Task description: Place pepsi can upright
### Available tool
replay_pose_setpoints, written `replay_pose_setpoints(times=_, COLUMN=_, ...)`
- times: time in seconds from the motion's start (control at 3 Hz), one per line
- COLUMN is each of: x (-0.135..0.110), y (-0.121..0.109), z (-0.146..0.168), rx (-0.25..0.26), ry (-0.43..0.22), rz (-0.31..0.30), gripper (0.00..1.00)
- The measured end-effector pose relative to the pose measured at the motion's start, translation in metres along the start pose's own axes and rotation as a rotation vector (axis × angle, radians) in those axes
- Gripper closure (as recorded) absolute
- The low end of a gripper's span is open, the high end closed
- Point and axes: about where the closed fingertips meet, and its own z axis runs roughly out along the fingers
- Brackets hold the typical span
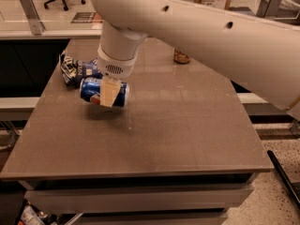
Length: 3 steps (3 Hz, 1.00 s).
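Pepsi can (90, 89) is lying on its side, its long axis running left to right, over the left part of the worktop (187, 125). A dark shadow is falling on the surface just beneath it, and I cannot tell whether it is touching the worktop. The end effector (110, 93) is hanging directly above and is grasping the can across its middle, with one tan finger (110, 92) pressing flat against the near side of the blue body. A crumpled dark blue and white snack bag (72, 69) is sitting just behind the can, toward the worktop's left edge. A gold-tan can (182, 56) is standing well apart at the far edge, partly hidden by the white arm (197, 27).
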Motion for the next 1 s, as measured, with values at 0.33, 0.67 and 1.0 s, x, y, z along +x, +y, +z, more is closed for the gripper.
replay_pose_setpoints(times=0.33, x=0.008, y=-0.013, z=-0.015, rx=0.050, ry=-0.098, rz=-0.012, gripper=1.00)
replay_pose_setpoints(times=0.67, x=0.013, y=-0.025, z=-0.031, rx=0.095, ry=-0.188, rz=-0.042, gripper=1.00)
replay_pose_setpoints(times=1.0, x=0.018, y=-0.027, z=-0.047, rx=0.130, ry=-0.257, rz=-0.071, gripper=1.00)
